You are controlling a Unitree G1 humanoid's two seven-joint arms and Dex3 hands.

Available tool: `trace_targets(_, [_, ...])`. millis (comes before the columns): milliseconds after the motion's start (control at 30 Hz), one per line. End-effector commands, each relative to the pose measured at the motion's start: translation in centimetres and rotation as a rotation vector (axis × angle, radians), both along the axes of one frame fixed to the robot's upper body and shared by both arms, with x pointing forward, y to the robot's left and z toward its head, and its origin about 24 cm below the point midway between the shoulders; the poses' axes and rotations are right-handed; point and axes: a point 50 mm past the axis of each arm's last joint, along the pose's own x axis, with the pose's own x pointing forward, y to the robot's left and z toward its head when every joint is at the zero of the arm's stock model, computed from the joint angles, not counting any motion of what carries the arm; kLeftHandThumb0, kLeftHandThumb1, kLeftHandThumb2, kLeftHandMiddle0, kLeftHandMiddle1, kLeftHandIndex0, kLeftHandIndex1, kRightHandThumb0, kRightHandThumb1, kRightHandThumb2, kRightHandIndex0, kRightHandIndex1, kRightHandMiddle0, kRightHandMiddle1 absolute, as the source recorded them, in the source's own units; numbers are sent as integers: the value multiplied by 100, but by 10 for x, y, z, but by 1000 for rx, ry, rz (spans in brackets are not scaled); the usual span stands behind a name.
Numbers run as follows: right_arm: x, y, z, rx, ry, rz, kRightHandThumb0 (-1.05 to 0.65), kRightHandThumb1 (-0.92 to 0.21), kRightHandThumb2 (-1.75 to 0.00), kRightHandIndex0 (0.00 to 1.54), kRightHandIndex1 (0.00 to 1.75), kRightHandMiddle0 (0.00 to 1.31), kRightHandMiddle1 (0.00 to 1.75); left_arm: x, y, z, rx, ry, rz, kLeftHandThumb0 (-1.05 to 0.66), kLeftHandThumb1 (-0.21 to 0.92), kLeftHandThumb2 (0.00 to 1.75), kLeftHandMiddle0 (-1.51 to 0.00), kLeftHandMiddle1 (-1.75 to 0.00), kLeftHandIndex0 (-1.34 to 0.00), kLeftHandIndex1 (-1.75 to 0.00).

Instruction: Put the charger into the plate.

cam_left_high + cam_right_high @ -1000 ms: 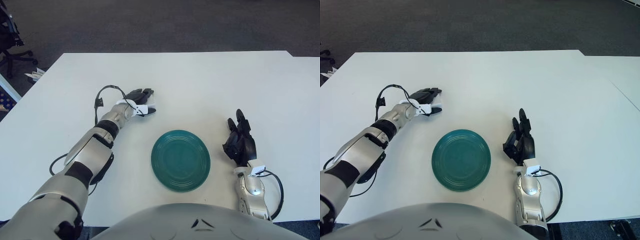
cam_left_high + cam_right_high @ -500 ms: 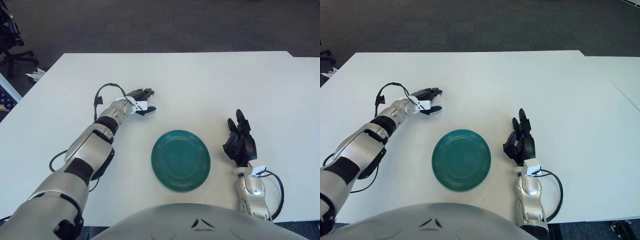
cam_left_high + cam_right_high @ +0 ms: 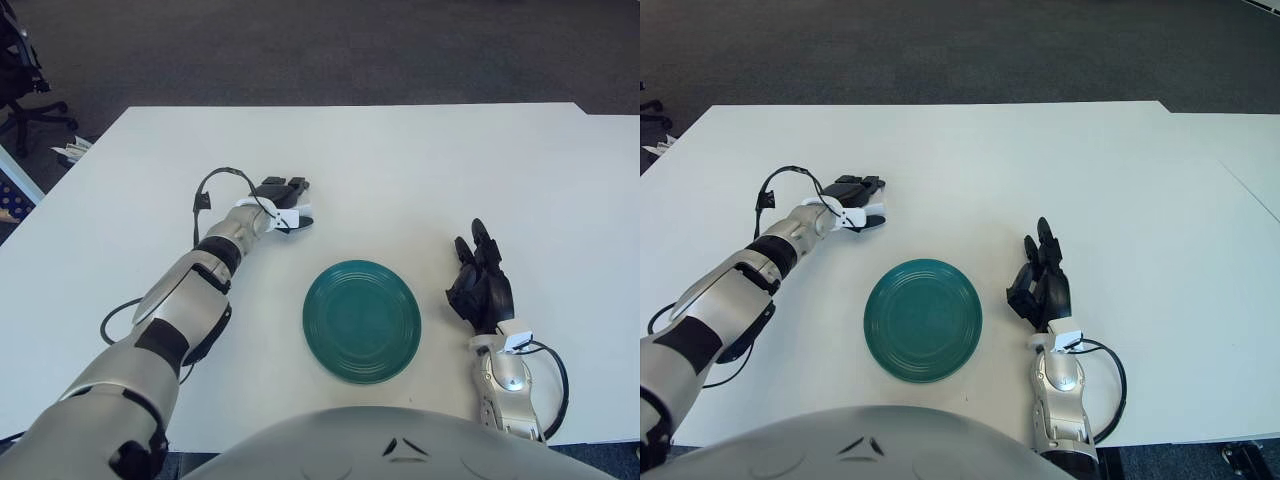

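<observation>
The charger (image 3: 292,216) is a small white block on the white table, up and left of the round green plate (image 3: 361,320). My left hand (image 3: 283,197) is stretched out to it. Its black fingers lie over the charger's far side and the thumb is tucked against its near side, so the hand is closing around it. Charger and hand are still low over the table, about a hand's width from the plate's rim. The plate has nothing in it. My right hand (image 3: 482,280) shows just right of the plate, fingers relaxed and pointing away from me, holding nothing.
A black cable (image 3: 205,190) loops off my left wrist. The table's far edge (image 3: 350,105) meets dark carpet. An office chair (image 3: 20,70) and some white scraps (image 3: 70,150) show at the far left.
My left hand has turned slightly at the wrist and shifted a little around the charger; more of the white block shows now. The plate and right hand have not moved.
</observation>
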Motion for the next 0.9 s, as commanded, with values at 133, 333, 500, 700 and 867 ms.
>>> trace_targets(133, [-17,-5,-19,31,143,-34,-96,-92,-104,0,0,0,5,-69,12,-81,177,286,-8,-105,92,40,0,-150,-11,-81])
trace_targets(333, [-19,-9,-17,31,137,-51,-97,-92,-102,0,0,0,6,-72,12,-82,251,151,-19,-65,82,11,0,-165,-13,-139])
trace_targets(500, [-21,-11,-16,36,131,-65,-97,-92,-100,0,0,0,7,-75,13,-84,267,74,19,-21,52,72,-1,-173,-16,-156])
trace_targets(700, [-22,-13,-15,42,120,-81,-97,-92,-100,0,0,0,9,-77,12,-84,273,28,26,1,55,93,-32,-174,-41,-155])
trace_targets(867, [-22,-14,-14,44,108,-86,-98,-92,-100,0,0,0,10,-73,11,-80,238,8,59,0,36,118,-56,-151,-53,-171])
